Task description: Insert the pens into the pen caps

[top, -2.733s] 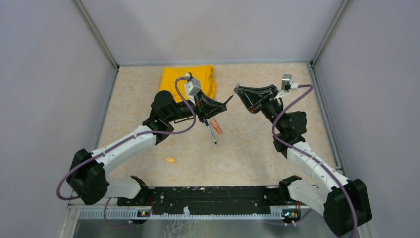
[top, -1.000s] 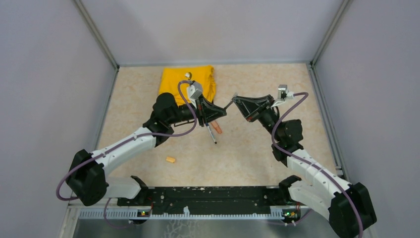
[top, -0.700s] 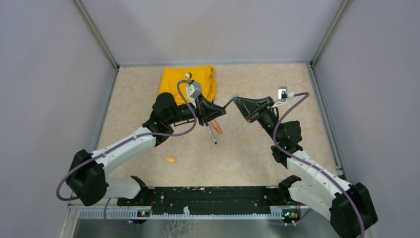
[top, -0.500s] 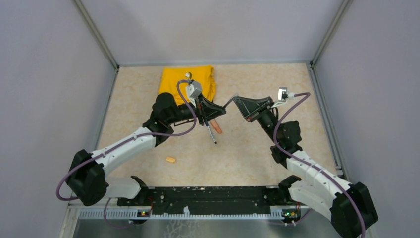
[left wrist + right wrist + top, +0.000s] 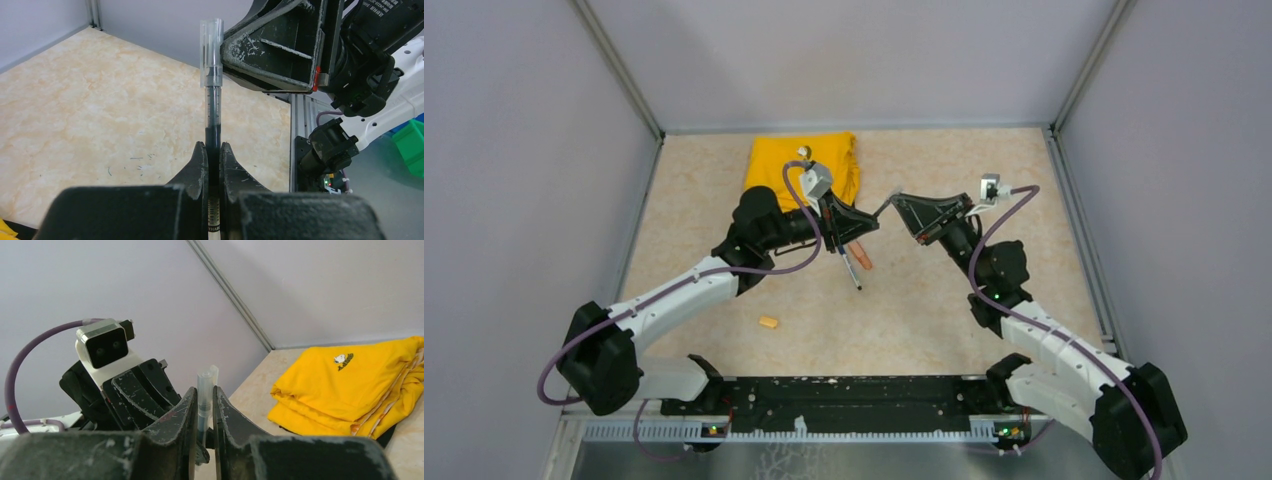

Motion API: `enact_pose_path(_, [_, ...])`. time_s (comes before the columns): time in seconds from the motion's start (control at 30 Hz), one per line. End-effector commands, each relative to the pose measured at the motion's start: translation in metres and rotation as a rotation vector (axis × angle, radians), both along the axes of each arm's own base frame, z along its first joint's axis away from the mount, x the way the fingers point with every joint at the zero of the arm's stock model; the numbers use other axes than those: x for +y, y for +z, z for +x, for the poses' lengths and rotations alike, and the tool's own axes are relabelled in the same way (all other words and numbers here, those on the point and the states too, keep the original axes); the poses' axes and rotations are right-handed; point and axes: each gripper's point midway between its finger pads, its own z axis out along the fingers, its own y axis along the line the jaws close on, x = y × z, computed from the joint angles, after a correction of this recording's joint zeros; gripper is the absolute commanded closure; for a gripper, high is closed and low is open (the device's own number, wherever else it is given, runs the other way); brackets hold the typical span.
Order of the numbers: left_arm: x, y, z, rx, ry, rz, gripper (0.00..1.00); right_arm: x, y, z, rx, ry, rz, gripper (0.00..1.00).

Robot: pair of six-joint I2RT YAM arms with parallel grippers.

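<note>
Item, dark pen [image 5: 214, 120]: held above the table [image 5: 944, 300], clamped in the left claw [image 5: 213, 150], whose jaws we find pressed fully onto its barrel. Its tip sits inside the clear cap [image 5: 210, 52]. The clear cap is pinched in the right claw [image 5: 204, 392], jaws nearly together upon it, and the two claws meet tip to tip. Below them we list an orange marker [image 5: 861, 255] and a thin pen [image 5: 852, 273], just beside each other. Item, orange cap [image 5: 768, 322]: alone, nearer the arm bases. Item, yellow cloth [image 5: 799, 160]: folded, at the far edge.
</note>
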Motion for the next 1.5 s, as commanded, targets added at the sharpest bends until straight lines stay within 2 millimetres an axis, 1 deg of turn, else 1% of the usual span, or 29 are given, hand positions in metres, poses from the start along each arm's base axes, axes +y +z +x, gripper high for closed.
enact_pose_path(0.0, [0.002, 0.035, -0.004, -0.103, -0.002, -0.067, 1.0, 0.007, 0.022, -0.011, -0.086, 0.009, -0.08, 0.81])
enact_pose_path(0.17, [0.002, 0.034, -0.004, -0.102, -0.003, -0.065, 1.0, 0.0, 0.041, -0.015, -0.137, -0.026, -0.092, 0.67])
enact_pose_path(0.33, [0.002, 0.035, -0.004, -0.103, -0.002, -0.065, 1.0, -0.007, 0.051, -0.019, -0.156, -0.054, -0.102, 0.6])
enact_pose_path(0.43, [0.003, 0.035, -0.004, -0.105, -0.002, -0.065, 1.0, -0.011, 0.052, -0.02, -0.147, -0.071, -0.11, 0.57])
enact_pose_path(0.53, [0.003, 0.035, -0.004, -0.105, 0.0, -0.065, 1.0, -0.02, 0.051, -0.013, -0.1, -0.127, -0.105, 0.48])
enact_pose_path(0.6, [0.002, 0.034, -0.004, -0.104, -0.003, -0.063, 1.0, -0.026, 0.049, -0.008, -0.062, -0.164, -0.11, 0.45])
enact_pose_path(0.67, [0.002, 0.034, -0.004, -0.102, -0.005, -0.063, 1.0, -0.03, 0.047, -0.003, -0.022, -0.194, -0.123, 0.45])
enact_pose_path(0.77, [0.001, 0.034, -0.005, -0.1, -0.009, -0.062, 1.0, -0.03, 0.047, 0.004, 0.035, -0.206, -0.137, 0.44])
enact_pose_path(0.93, [0.001, 0.034, -0.005, -0.1, -0.016, -0.062, 1.0, -0.014, 0.054, 0.008, 0.09, -0.137, -0.148, 0.44])
enact_pose_path(1.07, [0.001, 0.034, -0.006, -0.1, -0.021, -0.062, 1.0, -0.007, 0.052, 0.014, 0.168, -0.109, -0.142, 0.46])
enact_pose_path(1.3, [0.001, 0.035, -0.007, -0.102, -0.023, -0.061, 1.0, 0.01, 0.053, 0.014, 0.192, -0.026, -0.147, 0.5])
enact_pose_path(1.47, [0.001, 0.035, -0.007, -0.103, -0.023, -0.062, 1.0, 0.014, 0.051, 0.014, 0.196, -0.002, -0.147, 0.56])
